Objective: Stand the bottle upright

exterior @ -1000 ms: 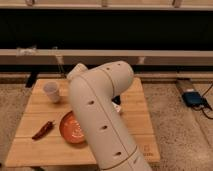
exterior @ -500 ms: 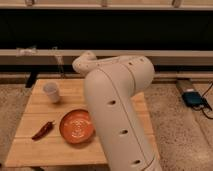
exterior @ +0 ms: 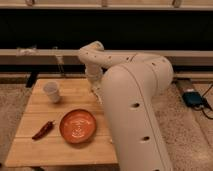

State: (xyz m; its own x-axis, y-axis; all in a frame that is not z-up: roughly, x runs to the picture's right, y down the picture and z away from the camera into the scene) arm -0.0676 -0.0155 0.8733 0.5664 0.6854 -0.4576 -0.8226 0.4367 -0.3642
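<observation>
Rising over the bench's [exterior: 70,150] far right edge, claw [exterior: 96,91] pinched together, nothing visibly held. Can't spot the bottle anywhere, maybe behind the arm [exterior: 135,100]. Probably not stood up yet.

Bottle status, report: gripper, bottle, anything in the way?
Gripper shut, rising over the table's back edge. Bottle not visible, possibly hidden behind the arm. White cup, orange bowl, red pepper stand apart to the side.
</observation>
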